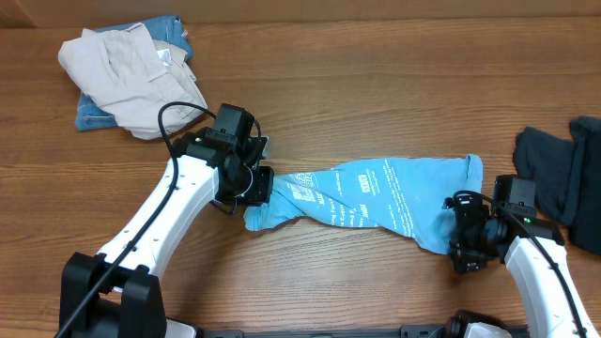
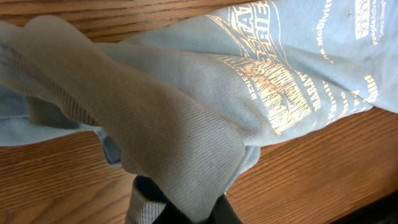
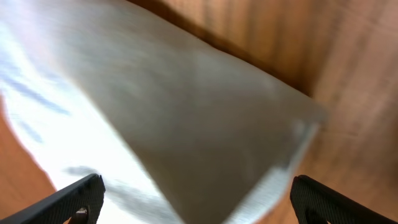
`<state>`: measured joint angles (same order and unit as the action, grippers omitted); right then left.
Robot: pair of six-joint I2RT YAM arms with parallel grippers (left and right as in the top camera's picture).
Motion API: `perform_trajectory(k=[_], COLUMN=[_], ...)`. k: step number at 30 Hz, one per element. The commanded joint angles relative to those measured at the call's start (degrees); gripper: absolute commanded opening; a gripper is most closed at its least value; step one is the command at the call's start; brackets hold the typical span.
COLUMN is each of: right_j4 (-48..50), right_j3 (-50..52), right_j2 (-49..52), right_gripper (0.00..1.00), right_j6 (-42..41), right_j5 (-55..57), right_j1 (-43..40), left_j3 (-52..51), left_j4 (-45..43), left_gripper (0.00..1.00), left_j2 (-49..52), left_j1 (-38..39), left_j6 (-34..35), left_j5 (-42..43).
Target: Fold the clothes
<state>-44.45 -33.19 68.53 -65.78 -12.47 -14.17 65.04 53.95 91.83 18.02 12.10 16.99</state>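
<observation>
The sky-blue T-shirt (image 1: 376,192) lies stretched and loosely folded across the middle of the wooden surface (image 1: 376,84). At its left end the left tool (image 1: 252,186) is pressed together, pinching bunched fabric. At lower right the right tool (image 1: 467,246) stands spread wide over the shirt's other end. A beige-and-denim pile (image 1: 131,80) sits upper left, and a dark navy garment (image 1: 563,178) lies at the right edge.

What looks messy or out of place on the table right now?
The sky-blue T-shirt lies in a wide, loosely folded band, its left end bunched in the shut left pincer. A beige-and-denim heap sits crumpled top left.
</observation>
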Motion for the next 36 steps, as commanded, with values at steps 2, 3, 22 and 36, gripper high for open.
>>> perform_trajectory(k=[2,3,22,36], right_j4=[2.47,2.86,-1.77,-17.29], right_j3=[0.13,0.13,-9.88,-38.4], right_j2=[0.35,1.36,-4.17,-26.69], right_gripper=[0.93,0.85,0.04,0.07], right_j6=[-0.02,-0.04,9.16,17.86], right_j5=[2.16,2.34,0.85,-2.16], right_j1=[-0.04,-0.04,2.93,2.93], left_j3=[0.72,0.72,2.67,19.32], left_j4=[-0.26,-0.26,3.3,21.35], left_gripper=[0.04,0.04,0.04,0.04], left_j2=[-0.44,-0.44,-4.35,-31.1], left_j1=[0.22,0.22,0.42,0.44], left_j6=[1.2,1.18,0.02,2.8], left_j5=[0.39,0.39,1.09,1.07])
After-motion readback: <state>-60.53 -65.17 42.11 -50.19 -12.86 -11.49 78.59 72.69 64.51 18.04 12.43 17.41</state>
